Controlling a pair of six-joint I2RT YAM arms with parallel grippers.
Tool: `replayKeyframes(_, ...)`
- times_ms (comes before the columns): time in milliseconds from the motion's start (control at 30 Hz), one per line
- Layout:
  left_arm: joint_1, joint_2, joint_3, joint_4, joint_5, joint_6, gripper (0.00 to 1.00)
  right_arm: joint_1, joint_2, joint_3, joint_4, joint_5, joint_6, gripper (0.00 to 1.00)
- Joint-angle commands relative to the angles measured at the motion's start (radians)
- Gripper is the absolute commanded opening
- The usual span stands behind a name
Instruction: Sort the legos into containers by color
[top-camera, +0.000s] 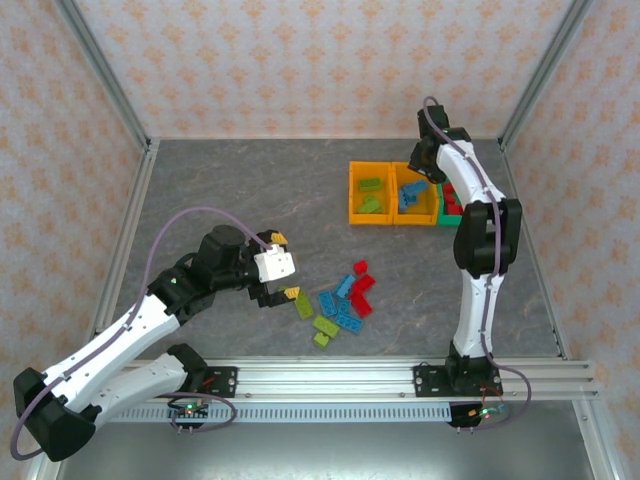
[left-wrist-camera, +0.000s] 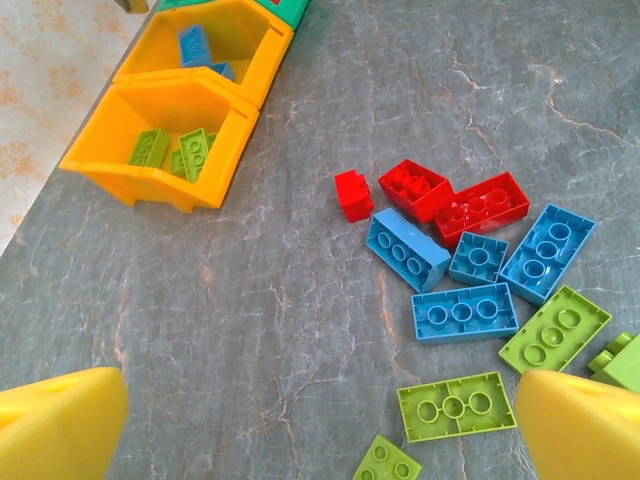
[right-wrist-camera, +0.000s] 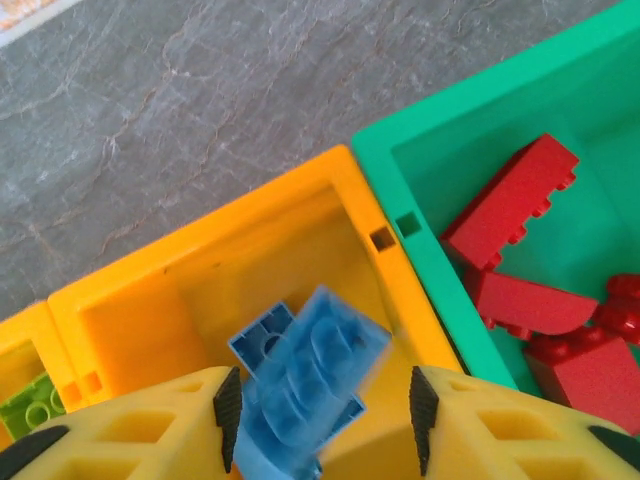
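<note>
- Dropping blue lego (right-wrist-camera: 305, 370): right hand (right-wrist-camera: 320, 400) parted, brick loose in it over middle orange bin (right-wrist-camera: 270, 235); release centred, off green bin (right-wrist-camera: 440, 290) wall.
- Left hand (left-wrist-camera: 320, 430) wide open, empty, above near loose legos (left-wrist-camera: 465, 310).

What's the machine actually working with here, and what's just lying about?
Job: loose legos, orange bin with green legos, orange bin with blue legos, green bin with red legos.
Just there: grey table, metal rail, patterned walls.

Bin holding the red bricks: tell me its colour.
Green; the bin shows best in the right wrist view.
</note>
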Motion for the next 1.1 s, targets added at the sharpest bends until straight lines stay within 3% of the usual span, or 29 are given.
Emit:
replayKeyframes(0,0.006,0.006,-0.002,0.018,-0.034,0.003,1.00,0.004,-0.089,-0.007,-0.055,-0.032,0.005,0.52)
replayKeyframes(133,0.005,0.029,-0.001,0.045,-0.079,-0.057,1.00,0.020,-0.243,-0.171,-0.050,-0.108,0.019,0.56)
replayKeyframes(233,0.008,0.073,0.017,0.087,-0.173,-0.193,1.00,0.062,-0.416,-0.348,-0.030,-0.174,0.017,0.60)
replayKeyframes(333,0.007,0.153,0.109,0.060,-0.346,-0.466,1.00,0.124,-0.600,-0.500,-0.030,-0.267,0.005,0.64)
replayKeyframes(400,0.007,0.216,0.192,-0.024,-0.445,-0.683,0.94,0.179,-0.724,-0.595,-0.045,-0.333,0.000,0.68)
replayKeyframes(533,0.007,0.297,0.252,-0.201,-0.527,-1.049,0.86,0.271,-0.913,-0.745,-0.089,-0.430,0.006,0.73)
replayKeyframes(667,0.004,0.317,0.188,-0.265,-0.536,-1.418,0.77,0.290,-1.045,-0.865,-0.102,-0.533,0.054,0.76)
replayKeyframes(733,-0.008,0.324,0.141,-0.241,-0.531,-1.488,0.78,0.289,-1.081,-0.901,-0.104,-0.553,0.064,0.77)
replayKeyframes(933,-0.047,0.455,0.136,-0.237,-0.518,-1.505,0.81,0.291,-1.096,-0.911,-0.126,-0.603,0.018,0.78)
replayKeyframes(1067,-0.078,0.542,0.139,-0.228,-0.541,-1.643,0.81,0.290,-1.102,-0.892,-0.176,-0.606,-0.028,0.78)
